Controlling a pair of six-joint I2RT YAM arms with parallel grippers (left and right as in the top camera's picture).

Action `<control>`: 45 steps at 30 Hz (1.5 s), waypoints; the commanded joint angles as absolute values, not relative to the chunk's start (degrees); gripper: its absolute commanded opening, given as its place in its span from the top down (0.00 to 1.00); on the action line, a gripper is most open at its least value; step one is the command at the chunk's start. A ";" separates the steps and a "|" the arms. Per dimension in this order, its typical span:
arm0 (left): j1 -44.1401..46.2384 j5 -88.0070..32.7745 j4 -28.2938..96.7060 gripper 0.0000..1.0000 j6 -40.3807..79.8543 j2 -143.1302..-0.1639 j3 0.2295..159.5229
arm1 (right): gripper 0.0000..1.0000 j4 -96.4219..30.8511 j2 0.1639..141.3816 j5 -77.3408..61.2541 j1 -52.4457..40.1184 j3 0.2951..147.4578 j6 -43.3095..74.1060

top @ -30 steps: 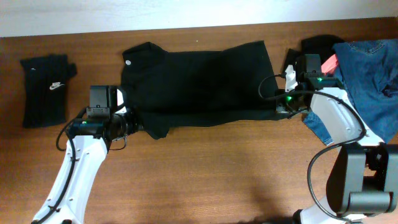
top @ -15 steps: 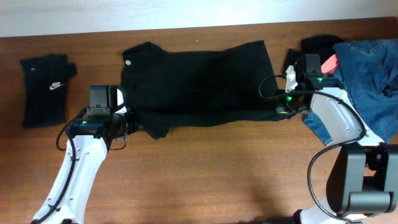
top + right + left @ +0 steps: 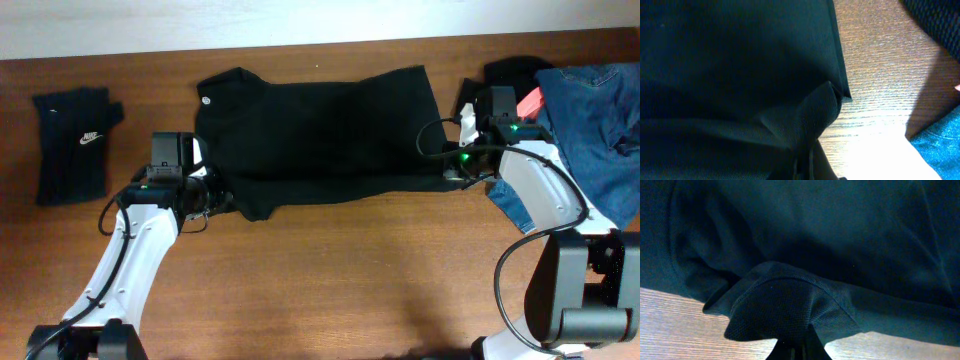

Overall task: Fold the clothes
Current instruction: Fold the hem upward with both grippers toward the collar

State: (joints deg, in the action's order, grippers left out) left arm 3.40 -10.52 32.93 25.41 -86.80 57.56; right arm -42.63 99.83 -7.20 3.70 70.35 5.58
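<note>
A black shirt (image 3: 320, 135) lies spread across the middle of the wooden table, its near edge folded up. My left gripper (image 3: 222, 199) is shut on the shirt's near-left corner; the left wrist view shows the pinched black fabric (image 3: 790, 310) bunched just above my fingers (image 3: 799, 350). My right gripper (image 3: 447, 176) is shut on the shirt's near-right corner; the right wrist view shows the lifted black fold (image 3: 805, 120) over my fingers (image 3: 812, 165).
A folded black garment with a white logo (image 3: 74, 142) lies at the far left. Blue jeans (image 3: 595, 120) and another dark item (image 3: 515, 72) are piled at the right, close to my right arm. Bare wood (image 3: 330, 280) fills the near side.
My left gripper has moved slightly right and away from me with the shirt corner. The right arm has stayed where it was.
</note>
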 commanded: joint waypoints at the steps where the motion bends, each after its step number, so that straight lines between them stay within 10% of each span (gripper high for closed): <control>1: 2.92 -9.82 32.10 0.99 26.30 -86.89 58.67 | 0.96 -41.69 101.73 -7.09 3.77 71.31 7.14; 27: 2.94 -6.17 30.00 0.92 26.30 -87.48 58.65 | 0.95 -35.66 106.24 -7.09 3.77 71.31 7.84; 32: 2.94 -6.17 29.98 0.76 26.30 -87.88 58.65 | 0.68 -35.68 106.24 -7.09 3.77 71.31 7.84; 36: 2.92 -6.20 29.47 0.14 26.28 -87.85 58.67 | 0.03 -35.48 106.24 -7.09 3.77 71.33 7.81; 45: 2.79 -8.34 31.03 0.09 26.09 -84.93 64.40 | 0.01 -42.48 104.90 -7.07 3.79 78.24 7.77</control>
